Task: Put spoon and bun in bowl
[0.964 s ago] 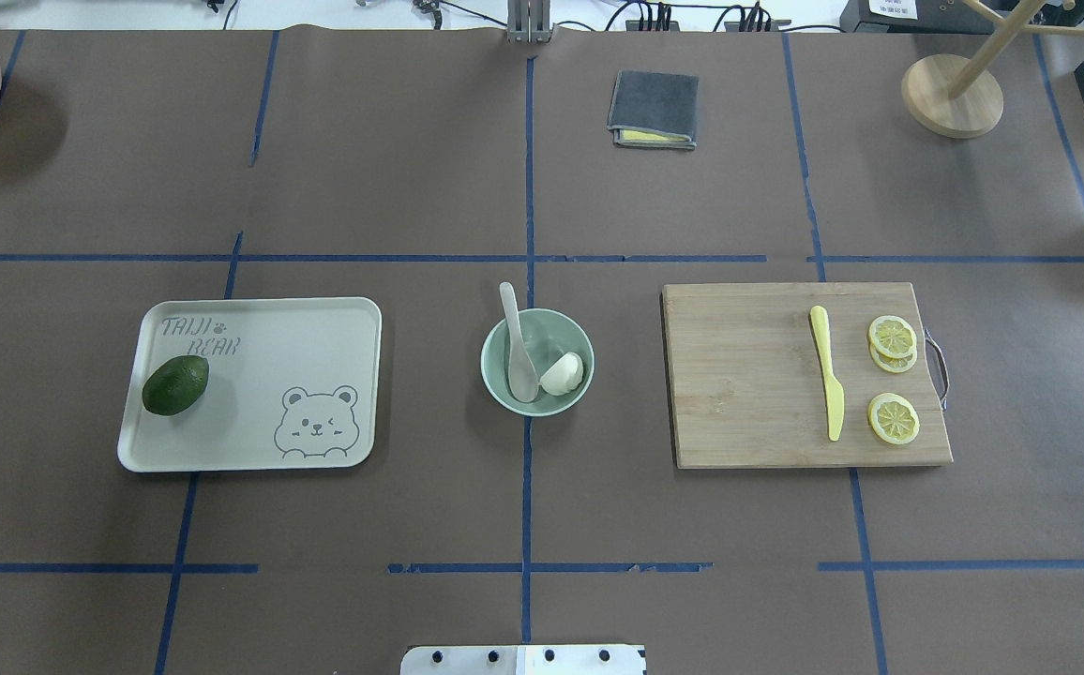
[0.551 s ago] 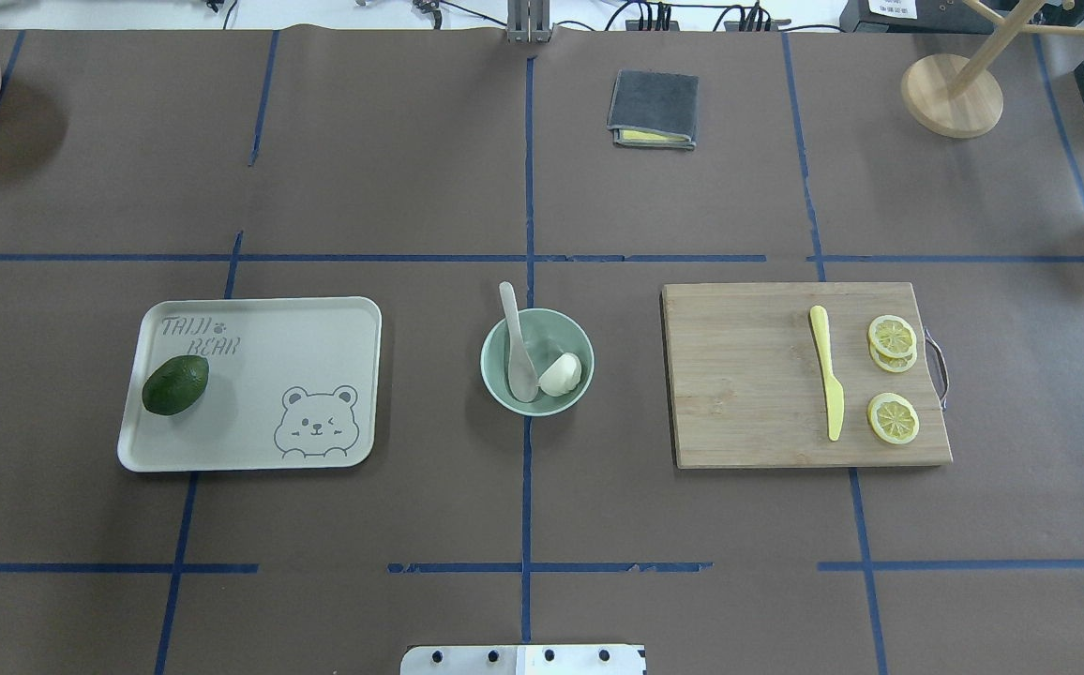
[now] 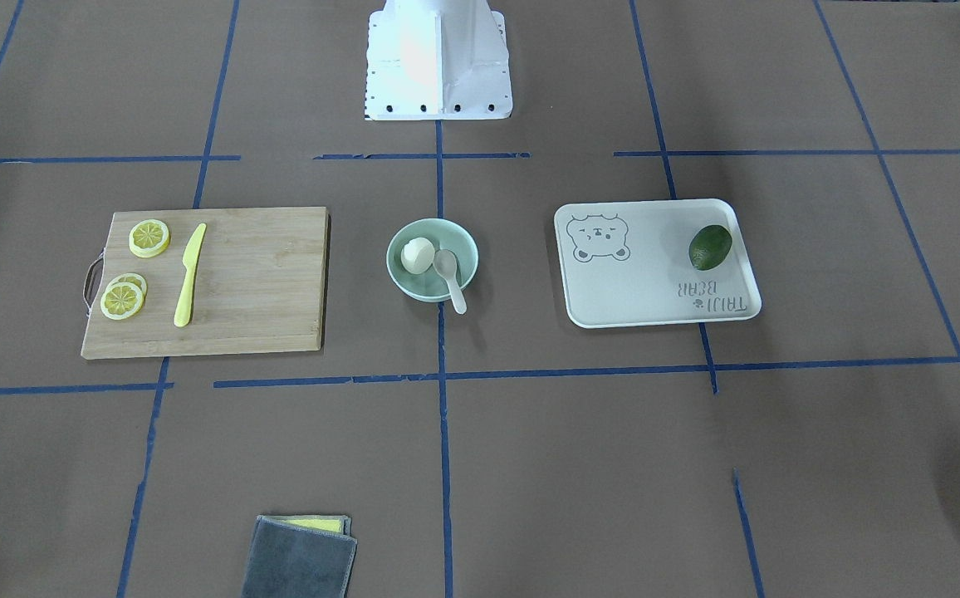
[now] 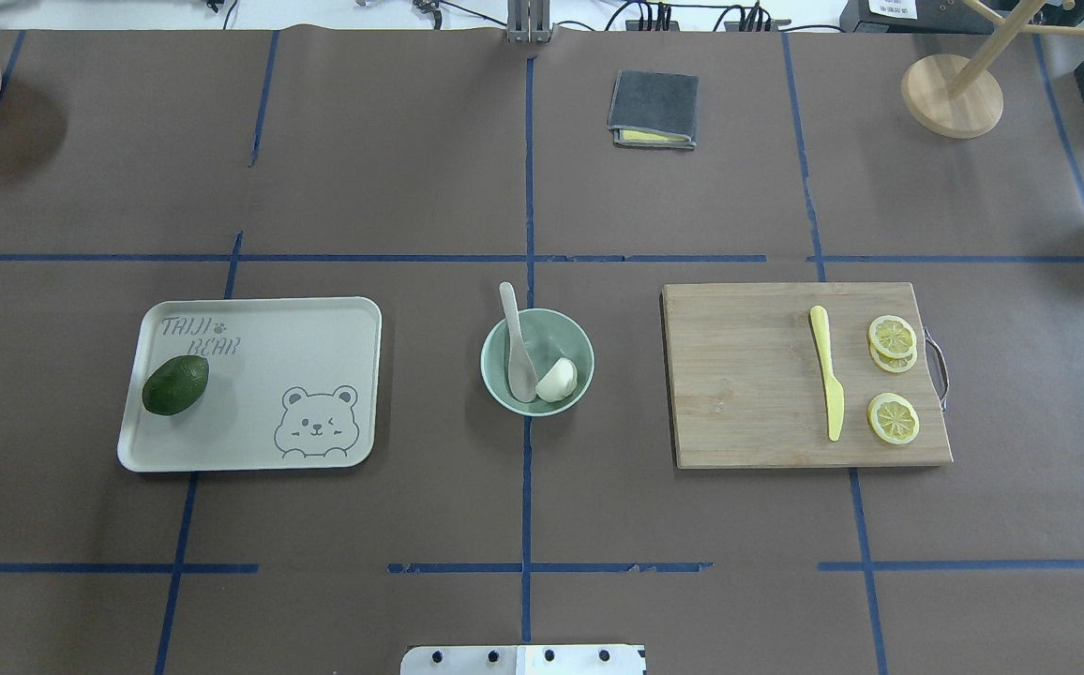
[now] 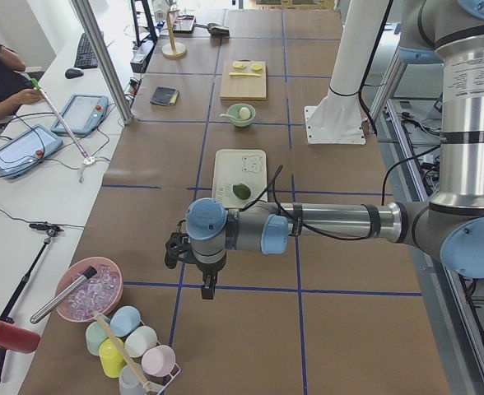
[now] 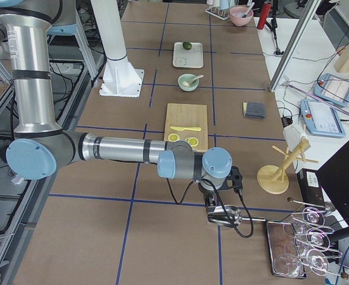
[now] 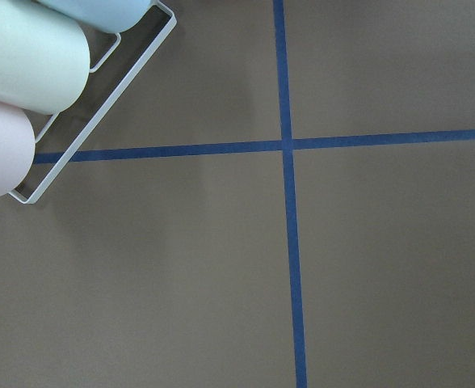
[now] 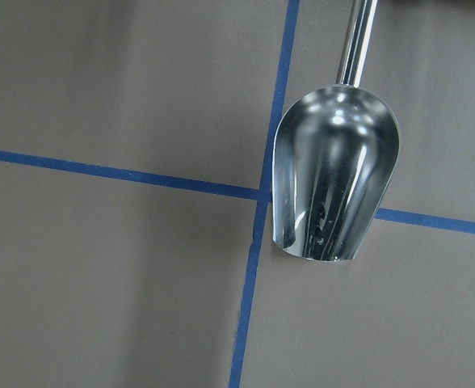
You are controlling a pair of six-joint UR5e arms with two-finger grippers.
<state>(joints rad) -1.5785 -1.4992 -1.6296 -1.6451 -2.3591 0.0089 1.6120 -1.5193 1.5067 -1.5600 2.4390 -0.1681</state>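
Note:
The pale mint-green bowl [image 4: 583, 349] stands at the table's middle. The off-white spoon [image 4: 516, 342] lies in it with its scoop inside and its handle sticking out over the far rim. The white bun [image 4: 557, 380] rests inside, against the scoop. All three also show in the front view: the bowl [image 3: 465, 249], the spoon [image 3: 449, 274] and the bun [image 3: 418, 254]. My left gripper [image 5: 207, 284] hangs over the table's far left end, well away from the bowl. My right gripper [image 6: 213, 205] hangs over the far right end. I cannot tell whether either is open or shut.
A white bear-print tray [image 4: 317, 328] with an avocado [image 4: 175, 384] lies left of the bowl. A wooden board [image 4: 748, 375] with a yellow knife [image 4: 826, 382] and lemon slices [image 4: 893, 418] lies right. A grey cloth [image 4: 654, 108], wooden stand [image 4: 952, 94], metal scoop [image 8: 334, 178] and cup rack [image 7: 27, 73] are near the edges.
The bun has settled a little lower in the bowl, toward the spoon's scoop. Nothing else on the table has moved.

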